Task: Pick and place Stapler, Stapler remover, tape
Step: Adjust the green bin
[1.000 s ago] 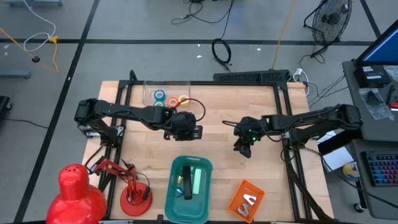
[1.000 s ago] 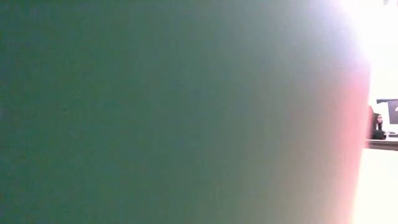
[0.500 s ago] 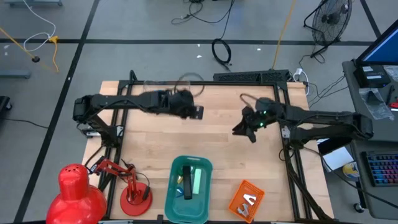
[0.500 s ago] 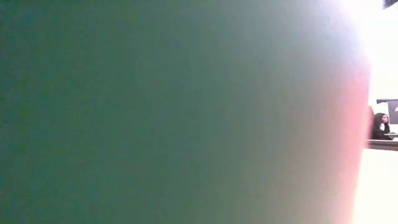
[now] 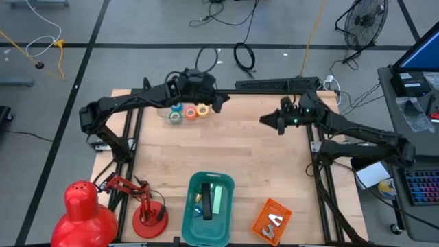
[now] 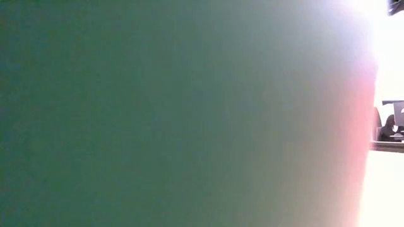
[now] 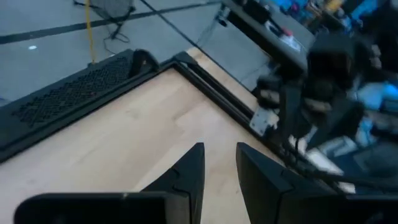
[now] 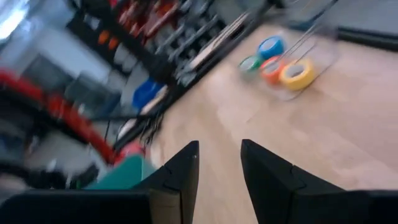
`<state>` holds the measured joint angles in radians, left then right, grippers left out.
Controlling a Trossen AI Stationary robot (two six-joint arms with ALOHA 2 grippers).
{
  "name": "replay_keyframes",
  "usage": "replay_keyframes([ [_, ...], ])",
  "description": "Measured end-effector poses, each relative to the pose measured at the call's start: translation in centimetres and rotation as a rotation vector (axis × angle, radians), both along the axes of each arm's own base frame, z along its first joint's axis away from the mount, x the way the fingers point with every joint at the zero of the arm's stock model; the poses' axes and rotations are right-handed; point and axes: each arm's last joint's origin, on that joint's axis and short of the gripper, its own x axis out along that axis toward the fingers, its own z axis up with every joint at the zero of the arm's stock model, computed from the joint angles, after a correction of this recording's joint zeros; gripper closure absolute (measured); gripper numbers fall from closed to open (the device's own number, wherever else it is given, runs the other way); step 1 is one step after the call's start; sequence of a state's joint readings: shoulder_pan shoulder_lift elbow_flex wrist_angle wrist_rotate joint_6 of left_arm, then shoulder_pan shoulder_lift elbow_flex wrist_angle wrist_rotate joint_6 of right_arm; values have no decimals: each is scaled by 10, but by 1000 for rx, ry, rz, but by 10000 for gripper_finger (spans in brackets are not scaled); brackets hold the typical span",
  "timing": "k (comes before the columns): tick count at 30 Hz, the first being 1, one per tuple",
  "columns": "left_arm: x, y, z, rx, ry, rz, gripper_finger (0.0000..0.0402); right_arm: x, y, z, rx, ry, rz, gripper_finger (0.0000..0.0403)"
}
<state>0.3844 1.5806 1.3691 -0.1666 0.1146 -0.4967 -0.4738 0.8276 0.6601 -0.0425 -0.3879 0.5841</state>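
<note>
My left gripper (image 5: pixel 223 101) hangs near the table's (image 5: pixel 260 165) far edge, fingers slightly apart, holding nothing. Right gripper (image 5: pixel 265 119), same deal. The tape (image 5: pixel 188 112) rolls sit in a clear tray by the far-left corner. A green bin (image 5: pixel 208 209) at the near edge holds some items. No readable labels anywhere.

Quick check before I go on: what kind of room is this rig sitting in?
Most likely a robotics lab or workshop: a wooden table on a bare floor strewn with cables, a standing fan in the corner, and a desk with a keyboard alongside.
</note>
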Motion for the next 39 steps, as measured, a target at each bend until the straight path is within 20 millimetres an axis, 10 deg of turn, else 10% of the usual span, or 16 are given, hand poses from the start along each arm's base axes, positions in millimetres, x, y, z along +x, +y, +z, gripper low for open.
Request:
replay_keyframes([
  [11, -18, 28, -6, 22, 43, -242, 309, 0, -11, 5, 45, -60, -281, 289],
  [26, -52, 71, -18, -134, 133, -95, 309, 10, -42, -30, 63, 149, -273, 289],
  [39, -49, 15, -45, -274, 506, -209, 309, 15, -47, -45, 48, 183, 19, 289],
])
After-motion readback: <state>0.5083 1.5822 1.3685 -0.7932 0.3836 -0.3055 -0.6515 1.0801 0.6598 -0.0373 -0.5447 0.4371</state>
